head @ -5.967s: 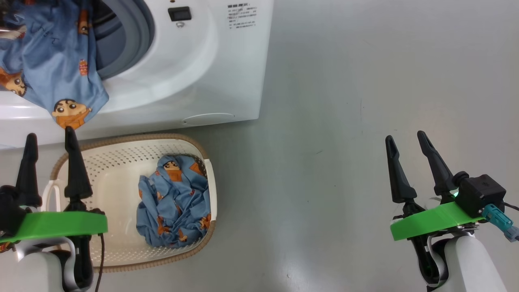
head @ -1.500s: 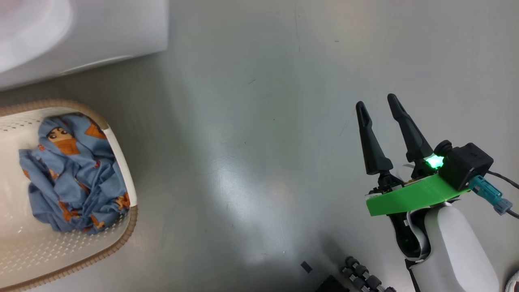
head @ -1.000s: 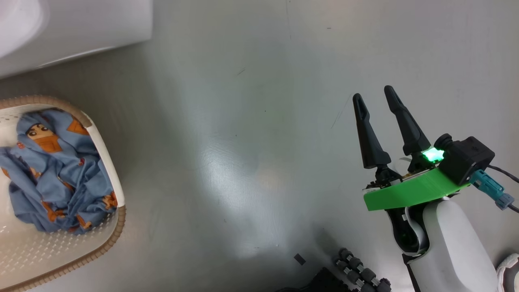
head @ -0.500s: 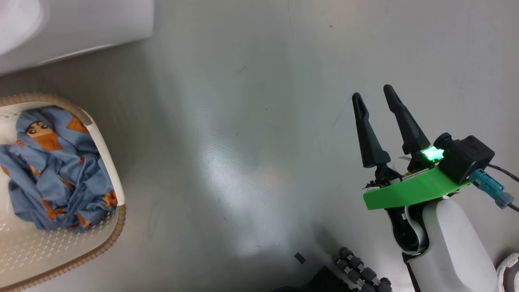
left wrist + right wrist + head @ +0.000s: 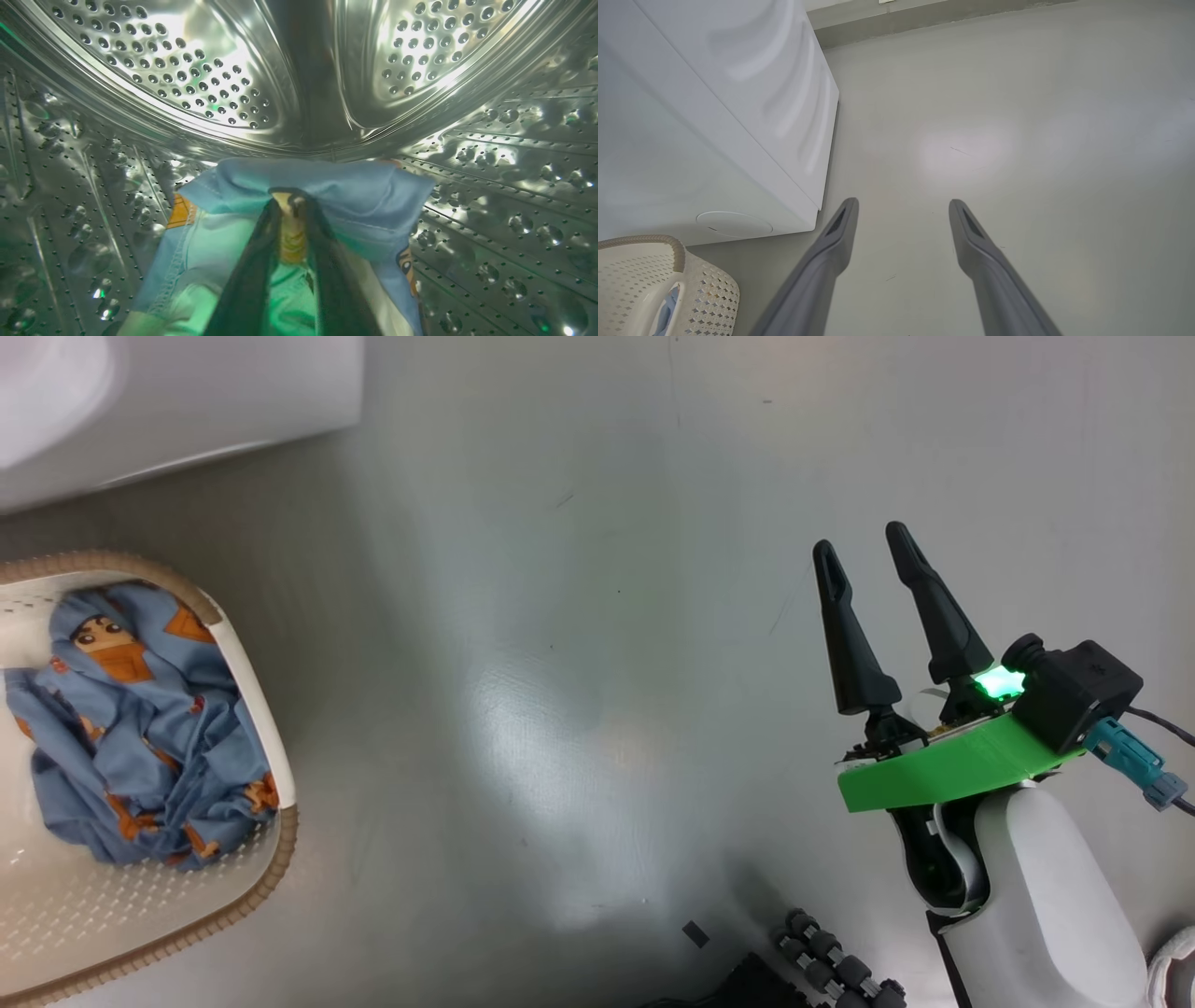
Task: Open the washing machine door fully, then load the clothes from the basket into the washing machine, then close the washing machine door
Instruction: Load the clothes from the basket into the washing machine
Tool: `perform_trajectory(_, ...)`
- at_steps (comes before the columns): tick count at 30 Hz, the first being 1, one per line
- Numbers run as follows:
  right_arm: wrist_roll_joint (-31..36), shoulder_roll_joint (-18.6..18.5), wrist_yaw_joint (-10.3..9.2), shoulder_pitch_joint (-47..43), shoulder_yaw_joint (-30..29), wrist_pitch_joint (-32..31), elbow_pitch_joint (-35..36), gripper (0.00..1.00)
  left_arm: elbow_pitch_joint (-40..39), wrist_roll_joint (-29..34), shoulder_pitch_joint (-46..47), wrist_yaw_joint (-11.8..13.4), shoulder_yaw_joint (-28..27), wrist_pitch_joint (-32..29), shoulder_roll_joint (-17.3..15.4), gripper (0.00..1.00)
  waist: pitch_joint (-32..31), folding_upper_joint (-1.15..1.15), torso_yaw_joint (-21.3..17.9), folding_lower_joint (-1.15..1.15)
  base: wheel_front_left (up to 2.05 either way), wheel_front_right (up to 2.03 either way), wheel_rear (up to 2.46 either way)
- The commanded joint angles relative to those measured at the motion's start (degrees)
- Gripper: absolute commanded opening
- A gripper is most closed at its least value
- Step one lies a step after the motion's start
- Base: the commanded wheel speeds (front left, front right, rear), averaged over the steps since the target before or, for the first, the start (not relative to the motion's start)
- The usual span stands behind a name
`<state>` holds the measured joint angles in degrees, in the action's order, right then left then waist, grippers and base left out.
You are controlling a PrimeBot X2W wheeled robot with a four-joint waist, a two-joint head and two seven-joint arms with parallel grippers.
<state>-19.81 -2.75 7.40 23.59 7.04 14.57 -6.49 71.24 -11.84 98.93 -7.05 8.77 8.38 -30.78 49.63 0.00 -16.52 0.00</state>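
Left wrist view: left hand (image 5: 290, 201) tight on the clothes (image 5: 355, 196) inside the washing machine (image 5: 187, 70); right hand (image 5: 860, 538) spread wide, empty.

One white washing machine (image 5: 187, 392) stands at the far left. One cream basket (image 5: 254, 719) sits on the floor (image 5: 607, 616) just in front of it, at the near left. There are two blue garments printed with orange-brown cartoon figures. The first garment (image 5: 140, 737) is bunched in the basket, and the second garment (image 5: 364, 196) is inside the machine's one perforated steel drum (image 5: 196, 79). There are two grippers, each with two long dark fingers. The right gripper (image 5: 860, 541) is at the near right above the floor, and the left gripper (image 5: 289, 200) is inside the drum. One round cap (image 5: 734, 224) is set low on the machine's front. One green light (image 5: 997, 683) glows at the right wrist.
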Motion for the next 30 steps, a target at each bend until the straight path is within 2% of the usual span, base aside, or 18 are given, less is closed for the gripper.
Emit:
perform_trajectory(1,0.1,-0.1,0.09,-1.3,0.8,0.4,0.9,1.0,-0.7,-0.2,0.6,0.1,0.5,0.8,-2.2,1.0,-0.4,0.0,0.4,0.0,0.0,0.0,0.0)
perform_trajectory(13,2.3,-0.1,0.09,-2.5,-2.1,0.4,0.9,1.0,-2.5,-3.2,-8.1,-0.4,2.3,5.8,-1.5,1.0,-4.6,0.0,4.1,0.0,0.0,0.0,0.0)
perform_trajectory(16,3.1,-0.1,0.09,-2.9,-2.7,0.4,0.9,1.0,-5.0,-5.4,-12.1,-0.4,3.8,6.2,-1.0,1.0,-6.1,0.0,5.5,0.0,0.0,0.0,0.0)
perform_trajectory(22,4.6,-0.1,0.09,-3.6,-3.3,0.4,0.7,1.0,-10.7,-9.9,-20.7,-0.4,6.1,6.6,-2.0,1.0,-9.1,0.0,7.8,0.0,0.0,0.0,0.0)
perform_trajectory(30,6.0,-0.1,0.09,-5.1,-4.4,0.4,0.2,1.0,-20.8,-14.4,-34.0,-0.4,4.4,6.6,-2.8,1.0,-13.4,0.0,9.9,0.0,0.0,0.0,0.0)
